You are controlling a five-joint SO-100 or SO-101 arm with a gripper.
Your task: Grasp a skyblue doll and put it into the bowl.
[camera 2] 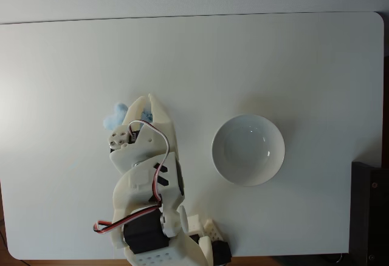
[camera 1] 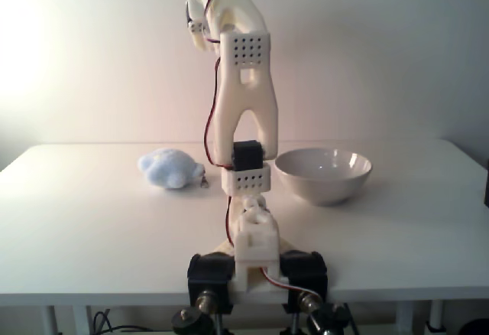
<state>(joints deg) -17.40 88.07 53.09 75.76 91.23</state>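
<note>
The skyblue doll (camera 1: 170,168), a small fluffy pale-blue plush, lies on the white table left of the arm. From above, the skyblue doll (camera 2: 112,119) is mostly covered by the arm, with blue showing to the left of the fingers and between them. My gripper (camera 2: 147,97) hangs high over it, its fingertips nearly touching and nothing held. In the front fixed view the arm rises past the top edge. The white bowl (camera 1: 323,173) stands empty to the right of the arm, and from above the bowl (camera 2: 248,149) is well apart from the doll.
The white table (camera 2: 273,47) is bare around the two things. The arm's base (camera 1: 256,262) is clamped to the near edge. A dark object (camera 2: 369,211) sits beyond the table's right edge.
</note>
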